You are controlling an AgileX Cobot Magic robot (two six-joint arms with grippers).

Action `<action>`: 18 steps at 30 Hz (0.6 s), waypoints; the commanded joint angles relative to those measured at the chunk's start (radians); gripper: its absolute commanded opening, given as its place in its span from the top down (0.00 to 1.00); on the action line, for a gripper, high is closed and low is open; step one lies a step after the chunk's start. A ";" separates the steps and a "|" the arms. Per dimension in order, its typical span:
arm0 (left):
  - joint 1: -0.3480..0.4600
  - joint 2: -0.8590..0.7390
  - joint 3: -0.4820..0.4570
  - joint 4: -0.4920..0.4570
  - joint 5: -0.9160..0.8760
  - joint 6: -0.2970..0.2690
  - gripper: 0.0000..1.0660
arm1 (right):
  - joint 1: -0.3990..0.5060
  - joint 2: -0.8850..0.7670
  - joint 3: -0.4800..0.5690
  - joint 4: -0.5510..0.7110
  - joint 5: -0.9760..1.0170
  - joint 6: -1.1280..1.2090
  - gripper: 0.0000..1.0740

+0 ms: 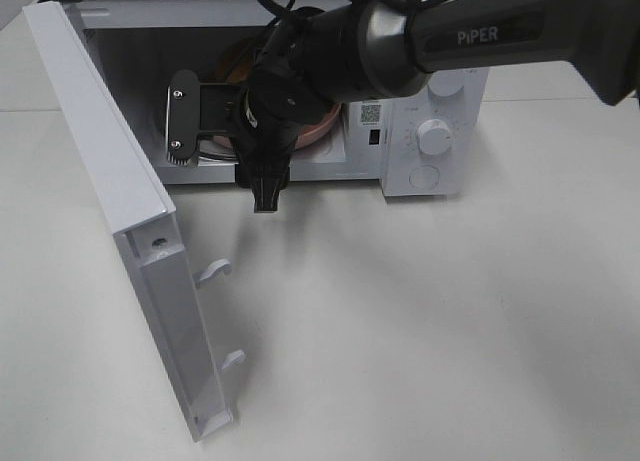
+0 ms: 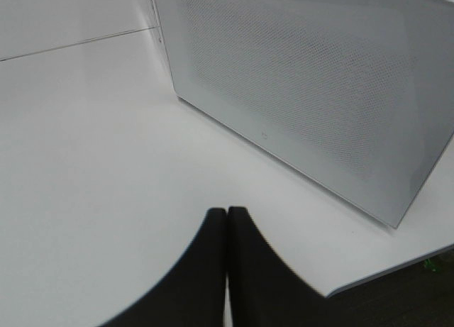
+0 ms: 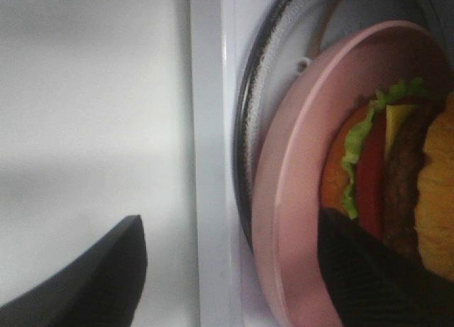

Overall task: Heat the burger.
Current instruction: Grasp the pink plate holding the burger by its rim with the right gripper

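We see the burger (image 3: 397,164) lying on the pink plate (image 3: 284,199) inside the microwave (image 1: 430,121). The plate rests on the glass turntable (image 3: 250,121) in the microwave's chamber. The burger shows its layers from the side: lettuce, tomato, cheese, patty and bun.

The microwave's door (image 1: 100,171) stands swung wide open at the microwave's left, as the high camera sees it. Two latch hooks (image 1: 213,271) stick out of its inner face.

The right claw (image 3: 230,220) is at the microwave's opening with its jaws wide. One finger (image 3: 99,277) hangs outside the microwave, over the white surface (image 1: 450,331). The other finger (image 3: 376,277) sits inside, over the plate and in front of the burger. Between them lie the microwave's front sill and the near rim of the plate. We cannot tell whether the inner finger touches the burger or the plate.

The right arm (image 1: 480,31) comes in over the microwave's top right corner, above its control knobs (image 1: 433,138).

The left claw (image 2: 227,224) is outside the microwave, near the door's outer face, high over the surface, its two fingers pressed together.
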 commanded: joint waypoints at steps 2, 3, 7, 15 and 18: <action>0.003 -0.019 0.004 -0.009 -0.014 -0.002 1.00 | -0.022 0.003 -0.008 -0.018 -0.035 0.034 0.38; 0.003 -0.019 0.004 -0.009 -0.014 -0.002 1.00 | -0.034 0.004 -0.008 -0.019 -0.045 0.047 0.38; 0.003 -0.019 0.004 -0.009 -0.014 -0.002 1.00 | -0.042 0.011 -0.008 -0.020 -0.056 0.052 0.38; 0.003 -0.019 0.004 -0.009 -0.014 -0.002 1.00 | -0.049 0.039 -0.008 -0.022 -0.093 0.050 0.40; 0.003 -0.019 0.004 -0.009 -0.014 -0.002 1.00 | -0.049 0.046 -0.008 -0.019 -0.093 0.052 0.40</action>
